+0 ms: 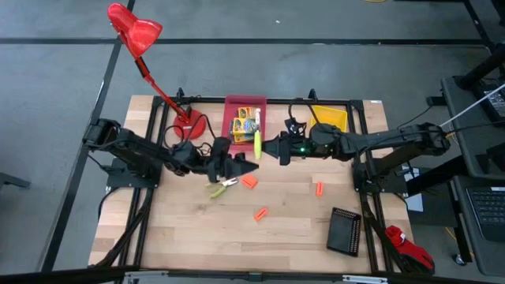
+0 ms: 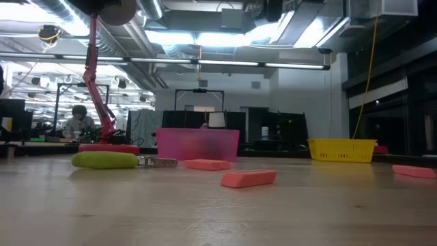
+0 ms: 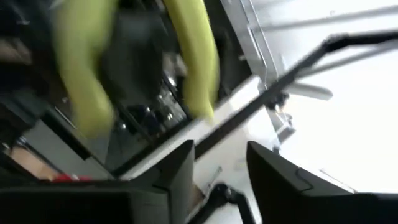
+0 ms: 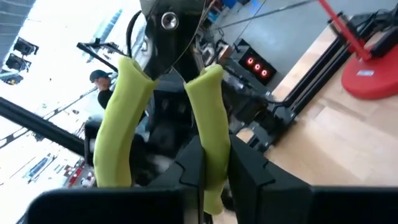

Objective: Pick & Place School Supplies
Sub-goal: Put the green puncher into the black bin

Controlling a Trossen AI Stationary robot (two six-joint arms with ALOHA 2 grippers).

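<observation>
My right gripper (image 1: pixel 267 148) is shut on small pliers with lime-green handles (image 1: pixel 257 144), held in the air just near of the pink bin (image 1: pixel 246 101). My left gripper (image 1: pixel 251 166) is open, close to the near-left of those pliers, whose handles (image 3: pixel 196 62) show ahead of its fingers. A second pair of pliers (image 1: pixel 223 185) lies flat on the table under the left arm. Three orange stubby pieces (image 1: pixel 249 181) (image 1: pixel 260 213) (image 1: pixel 319 188) lie on the wood. Crayon boxes (image 1: pixel 243 118) sit in the pink bin. My right gripper pinches one lime-green handle (image 4: pixel 210 134) of the pliers between its two fingers, toward that handle's free end. The fingers come level from the table's right and lie across the handle. The pliers are lifted clear; the other handle (image 4: pixel 118 124) and the dark head (image 4: pixel 166 28) stand free.
The red desk lamp's base (image 1: pixel 192 125) stands left of the pink bin, its head far-left. The yellow bin (image 1: pixel 329 120) is at the far edge under the right arm, and the black bin (image 1: pixel 345 230) sits near the right corner. Bare wood spans the near-left.
</observation>
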